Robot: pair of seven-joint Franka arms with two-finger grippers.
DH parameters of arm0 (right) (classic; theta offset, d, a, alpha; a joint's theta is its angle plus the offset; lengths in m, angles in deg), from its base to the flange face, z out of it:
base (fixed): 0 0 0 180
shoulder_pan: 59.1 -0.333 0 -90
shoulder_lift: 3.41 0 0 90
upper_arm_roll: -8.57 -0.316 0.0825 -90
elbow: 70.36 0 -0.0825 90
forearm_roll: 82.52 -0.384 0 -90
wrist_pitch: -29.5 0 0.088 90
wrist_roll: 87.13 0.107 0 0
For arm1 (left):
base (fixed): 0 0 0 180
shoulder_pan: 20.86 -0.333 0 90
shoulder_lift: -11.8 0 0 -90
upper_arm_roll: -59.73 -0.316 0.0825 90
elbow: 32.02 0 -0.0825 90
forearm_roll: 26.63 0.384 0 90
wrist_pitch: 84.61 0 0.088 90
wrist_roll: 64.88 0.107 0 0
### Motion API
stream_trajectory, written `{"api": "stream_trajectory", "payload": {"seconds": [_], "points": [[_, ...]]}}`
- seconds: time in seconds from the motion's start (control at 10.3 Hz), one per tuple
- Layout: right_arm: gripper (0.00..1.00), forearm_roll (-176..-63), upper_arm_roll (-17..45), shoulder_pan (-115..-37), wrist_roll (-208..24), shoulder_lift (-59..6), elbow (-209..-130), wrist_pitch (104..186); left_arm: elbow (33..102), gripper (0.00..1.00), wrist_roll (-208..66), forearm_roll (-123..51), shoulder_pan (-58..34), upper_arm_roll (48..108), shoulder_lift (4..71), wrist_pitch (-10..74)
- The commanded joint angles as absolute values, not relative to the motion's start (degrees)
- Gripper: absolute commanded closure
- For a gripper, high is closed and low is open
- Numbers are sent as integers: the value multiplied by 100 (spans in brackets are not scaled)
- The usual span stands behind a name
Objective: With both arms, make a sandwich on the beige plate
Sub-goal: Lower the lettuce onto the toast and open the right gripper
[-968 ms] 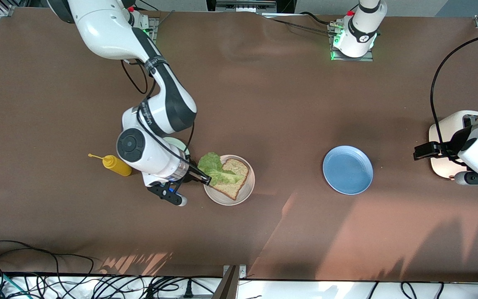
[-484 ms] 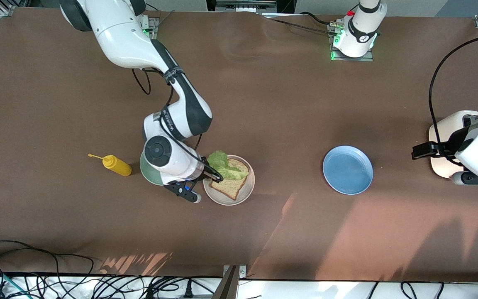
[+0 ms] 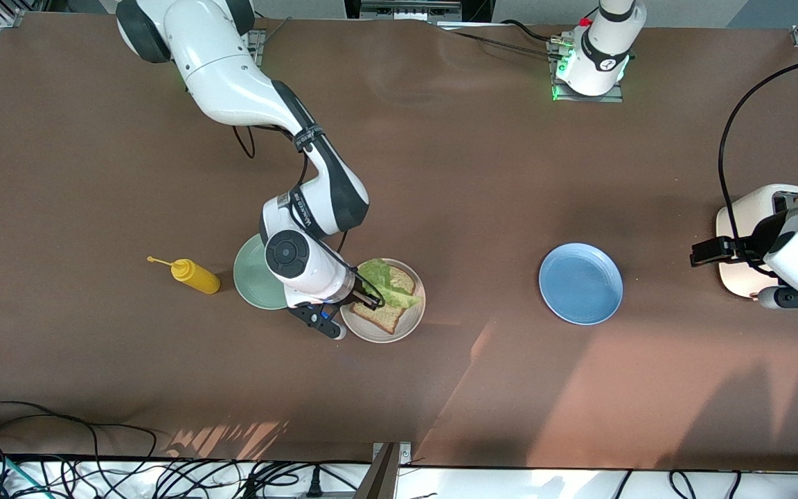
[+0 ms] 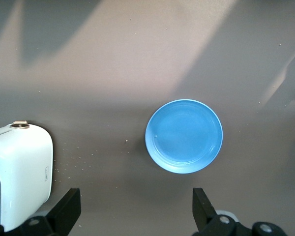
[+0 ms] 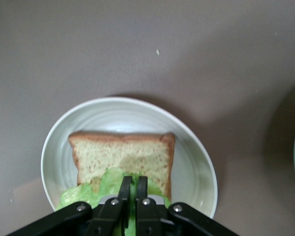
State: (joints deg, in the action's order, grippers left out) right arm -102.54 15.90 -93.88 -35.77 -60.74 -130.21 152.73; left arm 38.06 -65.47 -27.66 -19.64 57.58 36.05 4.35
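Already the beige plate point(image 3: 414, 320) carries one slice of brown toast point(image 3: 391, 310) with the lettuce leaf point(image 3: 386, 285) draped over part of it; the plate sits on the table just beside the mint-green plate point(image 3: 252, 284), with the yellow squeeze bottle point(image 3: 192, 274) toward the right arm's end and the blue plate point(image 3: 580, 283) well apart toward the left arm's end. The right gripper point(image 5: 133, 189) is low over the plate with its fingers pinched tight on the lettuce, as the right wrist view shows. The risk, as I judge it, is that the leaf clings to the fingers on release, or that a sideways pull drags it off the toast, perhaps shifting the slice toward the rim. No second slice is on the plate yet. The left gripper point(image 4: 132, 216) waits with fingers wide apart, holding nothing, above bare table between the blue plate and a white toaster point(image 3: 752, 215); a slice fetched from there could be dropped askew onto a bunched leaf.
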Motion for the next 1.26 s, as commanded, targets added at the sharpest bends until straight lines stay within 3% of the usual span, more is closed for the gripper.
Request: {"api": "stream_trajectory", "payload": {"seconds": [0.0,0.29,0.39,0.68,0.77,1.16], "points": [[100,-10335,1701,-9399,-3624,-6238,-12705,15403,3926,0,-6471,-2654,-1981,5780,3483,424],[98,-10335,1710,-9416,-3554,-6317,-12705,15510,3926,0,-6462,-2654,-1998,5780,3483,424],[73,-10343,1710,-9416,-3562,-6326,-12705,15510,3926,0,-6462,-2654,-1998,5780,3483,433],[23,-10370,1710,-9417,-3589,-6317,-12714,15510,3926,0,-6462,-2654,-2007,5780,3483,433],[0,-10361,1718,-9425,-3580,-6317,-12714,15510,3926,0,-6462,-2654,-1998,5780,3483,433],[0,-10317,1727,-9417,-3597,-5915,-12818,15378,3970,0,-6471,-2654,-1981,5780,3483,424]]}}
